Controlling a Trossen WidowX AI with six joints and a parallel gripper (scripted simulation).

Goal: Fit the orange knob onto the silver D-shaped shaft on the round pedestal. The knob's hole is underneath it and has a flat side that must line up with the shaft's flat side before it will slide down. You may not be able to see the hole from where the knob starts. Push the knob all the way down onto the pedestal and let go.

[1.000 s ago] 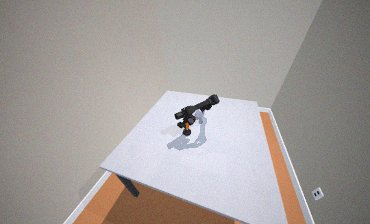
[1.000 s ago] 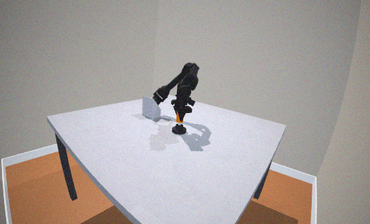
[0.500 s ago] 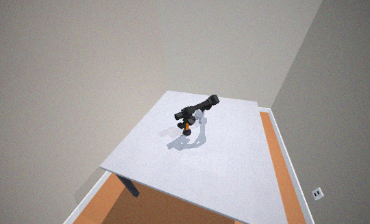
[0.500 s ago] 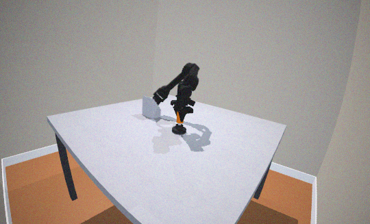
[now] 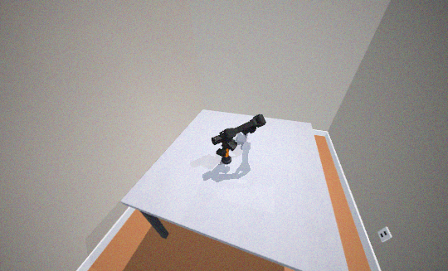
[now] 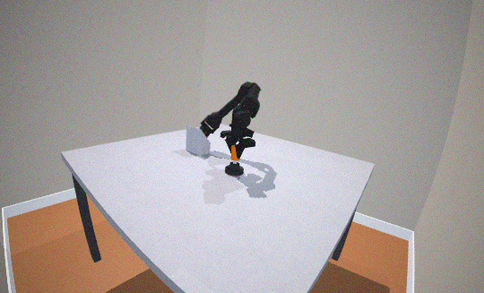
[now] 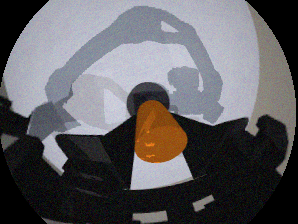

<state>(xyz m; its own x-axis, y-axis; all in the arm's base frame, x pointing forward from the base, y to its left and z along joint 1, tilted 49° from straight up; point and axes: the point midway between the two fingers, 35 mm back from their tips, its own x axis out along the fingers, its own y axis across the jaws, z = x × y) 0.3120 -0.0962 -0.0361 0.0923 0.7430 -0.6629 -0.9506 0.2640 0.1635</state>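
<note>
Clenched around the tapered orange knob (image 5: 227, 152) (image 6: 235, 153) (image 7: 161, 142), with black jaws pressing from either side and unable to close further against its body. Held just above the round black pedestal (image 5: 226, 161) (image 6: 234, 170) (image 7: 133, 101), roughly upright in the exterior view, with the lower end below the jaws, probably to leave the underside free to slide down. Not seated: separated from the pedestal by a small gap, with a pale sliver of the silver shaft (image 6: 235, 162) showing beneath the knob. Too small to tell whether touching the shaft's tip or just above it.

Standing on the pale grey tabletop (image 5: 270, 198) (image 6: 224, 223) (image 7: 75, 30), directly below the jaws, apparently to allow a straight downward push. Hidden from every view: the hole and its flat side. Impossible, then, to confirm alignment from here.

Seems to be at the aligning stage, past the pickup and short of the push. Calls next for small turns of the jaws under light downward pressure, until dropping over the shaft, then for pressing fully home and letting go. Could catch on the shaft's rim if forced while misaligned, or twist within the jaws rather than turn with them. Best not released this high, for fear of tipping off.
</note>
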